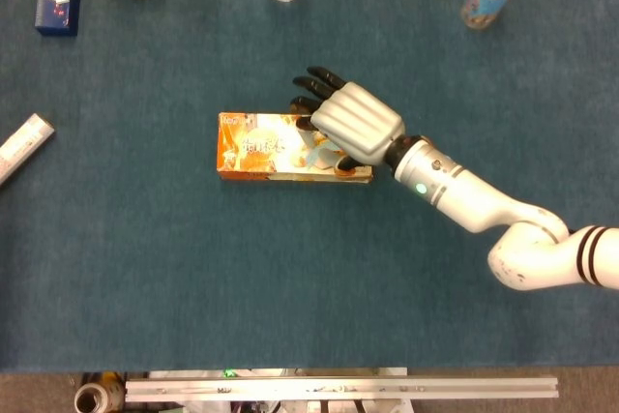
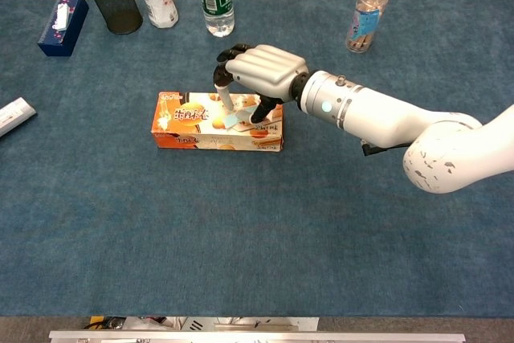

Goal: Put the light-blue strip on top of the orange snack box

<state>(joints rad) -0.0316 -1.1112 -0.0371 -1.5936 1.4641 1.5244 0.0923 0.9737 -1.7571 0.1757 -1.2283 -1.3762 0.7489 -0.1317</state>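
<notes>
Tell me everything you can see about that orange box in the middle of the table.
The orange snack box is a long, flat carton, cardboard by its look, printed with dark lettering and pictures of snacks. It lies on its broad side on the blue cloth table, long axis running left to right, lid closed. The right hand is over its right half, fingers pointing down at the top face. A small piece of the light-blue strip shows beneath them on the box; whether the hand has let go cannot be told.

The orange snack box [image 2: 218,120] carries yellow-and-white printing, and the strip [image 2: 228,120] on it is light blue. The right hand [image 2: 259,73] is silver-white with black fingers [image 2: 225,55]. The desk [image 2: 241,230] is dark blue-teal.
</notes>
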